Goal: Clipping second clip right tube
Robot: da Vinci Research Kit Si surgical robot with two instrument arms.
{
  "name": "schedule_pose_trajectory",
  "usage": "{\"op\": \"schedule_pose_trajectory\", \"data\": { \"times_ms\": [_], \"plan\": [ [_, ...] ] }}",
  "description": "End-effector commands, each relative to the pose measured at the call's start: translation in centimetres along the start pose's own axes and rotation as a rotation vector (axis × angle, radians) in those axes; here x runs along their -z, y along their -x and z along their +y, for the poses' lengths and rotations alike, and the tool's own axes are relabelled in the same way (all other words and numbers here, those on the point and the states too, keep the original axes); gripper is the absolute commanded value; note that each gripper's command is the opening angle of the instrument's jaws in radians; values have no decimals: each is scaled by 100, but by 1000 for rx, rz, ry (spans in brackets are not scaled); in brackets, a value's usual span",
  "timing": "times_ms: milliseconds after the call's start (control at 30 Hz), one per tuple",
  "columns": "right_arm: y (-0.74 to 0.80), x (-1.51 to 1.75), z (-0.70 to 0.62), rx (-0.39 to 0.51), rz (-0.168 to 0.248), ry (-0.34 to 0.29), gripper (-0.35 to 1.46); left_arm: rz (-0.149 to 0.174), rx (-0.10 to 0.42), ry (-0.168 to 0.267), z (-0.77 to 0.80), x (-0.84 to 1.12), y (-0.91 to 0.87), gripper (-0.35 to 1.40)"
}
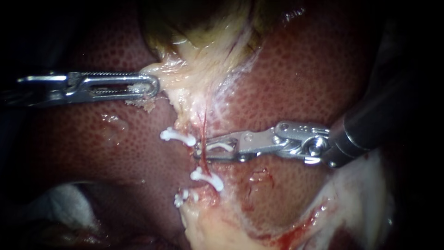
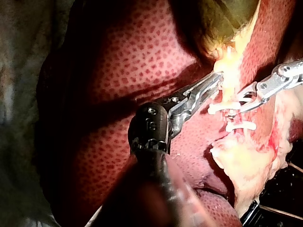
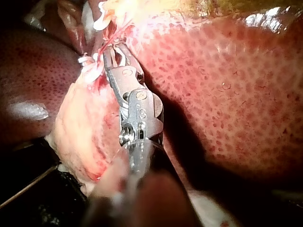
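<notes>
though parted, right instrument [image 1: 201,151] on clip [image 1: 221,146]

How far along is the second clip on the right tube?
Done: the lower clip already sits on the right tube. In hand: right instrument holds a second clip, looking unclosed, at the tube; left instrument grips pale tissue. Left: close it, let go.
</notes>
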Motion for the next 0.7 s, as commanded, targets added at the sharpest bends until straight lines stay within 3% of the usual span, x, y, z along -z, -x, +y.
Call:
{"op": "schedule_pose_trajectory", "data": {
  "times_ms": [33,467,700],
  "plan": [
    [0,0,0,0,0,0,-6,0,0,0,0,0,0,-35],
    [1,10,-1,0,0,-5,3,0,0,0,1,1,0,-35],
    [-11,56,1,-15,8,26,10,0,0,0,1,1,0,-35]
  ]
}}
